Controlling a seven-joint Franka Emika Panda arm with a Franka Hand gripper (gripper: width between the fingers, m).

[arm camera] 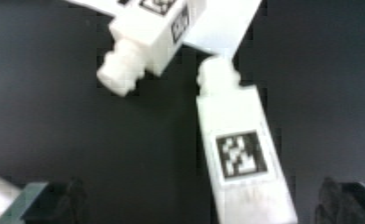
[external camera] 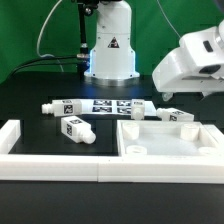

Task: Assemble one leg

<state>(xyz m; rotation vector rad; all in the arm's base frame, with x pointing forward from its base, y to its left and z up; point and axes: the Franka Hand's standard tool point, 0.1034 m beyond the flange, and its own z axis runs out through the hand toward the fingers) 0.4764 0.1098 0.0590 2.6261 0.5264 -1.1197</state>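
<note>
Wrist view: a leg (arm camera: 232, 140) lies flat on the black counter (arm camera: 54, 120) with a code tag facing up. Its narrower end is touching or just beside a second leg (arm camera: 147, 45) that lies at an angle to it. The tool (arm camera: 197, 203) is released: its dark fingers (arm camera: 46, 200) stand wide apart on either side of the first leg's end and touch nothing. In the exterior view the large white square panel (external camera: 165, 150) lies flat on the counter. One leg (external camera: 178, 117) rests at the panel's far edge. Another leg (external camera: 75, 128) lies on the counter near the panel, on the exterior view's left. Which of these the wrist view shows cannot be told. The tool hangs above the panel's far side, clear of it. The robot base (external camera: 108, 50) stands behind the panel. A low white wall (external camera: 60, 172) runs along in front of it.
</note>
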